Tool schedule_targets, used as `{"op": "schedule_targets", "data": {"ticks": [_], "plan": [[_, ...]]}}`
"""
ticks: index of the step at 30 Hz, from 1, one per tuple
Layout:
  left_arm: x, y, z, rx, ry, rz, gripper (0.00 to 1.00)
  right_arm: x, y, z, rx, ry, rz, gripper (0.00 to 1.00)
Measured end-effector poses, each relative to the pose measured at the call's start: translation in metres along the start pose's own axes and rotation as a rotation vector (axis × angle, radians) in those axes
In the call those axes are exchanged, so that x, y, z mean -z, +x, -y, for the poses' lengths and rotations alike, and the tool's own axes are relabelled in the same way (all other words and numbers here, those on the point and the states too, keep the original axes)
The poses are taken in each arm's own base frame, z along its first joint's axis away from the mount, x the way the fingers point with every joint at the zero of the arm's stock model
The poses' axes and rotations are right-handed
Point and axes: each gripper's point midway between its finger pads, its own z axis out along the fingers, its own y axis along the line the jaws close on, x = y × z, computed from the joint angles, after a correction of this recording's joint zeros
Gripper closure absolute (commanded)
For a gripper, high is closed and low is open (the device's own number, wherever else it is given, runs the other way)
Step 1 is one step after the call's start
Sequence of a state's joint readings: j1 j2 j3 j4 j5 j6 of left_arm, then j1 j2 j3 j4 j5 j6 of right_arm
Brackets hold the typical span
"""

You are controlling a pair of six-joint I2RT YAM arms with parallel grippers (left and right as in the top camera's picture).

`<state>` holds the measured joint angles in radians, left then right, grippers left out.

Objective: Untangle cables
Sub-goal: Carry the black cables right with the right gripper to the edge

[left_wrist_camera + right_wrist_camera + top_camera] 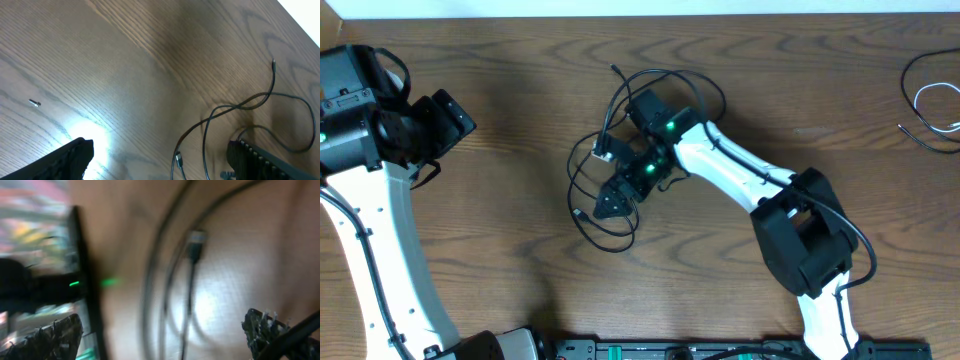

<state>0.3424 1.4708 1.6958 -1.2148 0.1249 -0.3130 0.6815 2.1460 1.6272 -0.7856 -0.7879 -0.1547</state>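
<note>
A long black cable (pixel 588 228) lies in tangled loops at the table's middle, with a small white piece (pixel 602 155) at its left side. My right gripper (pixel 613 203) hangs low over these loops, open. In the blurred right wrist view the gripper (pixel 162 330) is open and empty, with black strands and a plug end (pixel 196 245) on the wood between the fingers. My left gripper (pixel 450 118) is far left, away from the tangle. In the left wrist view it (pixel 160 155) is wide open and empty, with black cable loops (pixel 240 106) and a plug (pixel 178 160) ahead.
A white cord (pixel 932 98) and a thin black cord (pixel 920 58) lie looped at the table's far right edge. A small screw (pixel 34 103) lies on the wood near the left gripper. The robot bases stand along the front edge.
</note>
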Motion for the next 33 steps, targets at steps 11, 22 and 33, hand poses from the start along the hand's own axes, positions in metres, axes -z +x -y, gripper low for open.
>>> {"op": "schedule_targets", "data": {"ticks": [11, 22, 33], "plan": [[0.0, 0.0, 0.0, 0.0, 0.0, 0.0, 0.09, -0.031, 0.004, 0.026, -0.106, 0.269, -0.037, 0.99], [0.0, 0.0, 0.0, 0.0, 0.0, -0.001, 0.09, 0.084, -0.033, 0.085, -0.252, 0.467, 0.125, 0.99], [-0.001, -0.002, 0.001, -0.001, 0.003, 0.007, 0.09, 0.54, -0.019, 0.036, -0.349, 1.088, 0.93, 0.99]]}}
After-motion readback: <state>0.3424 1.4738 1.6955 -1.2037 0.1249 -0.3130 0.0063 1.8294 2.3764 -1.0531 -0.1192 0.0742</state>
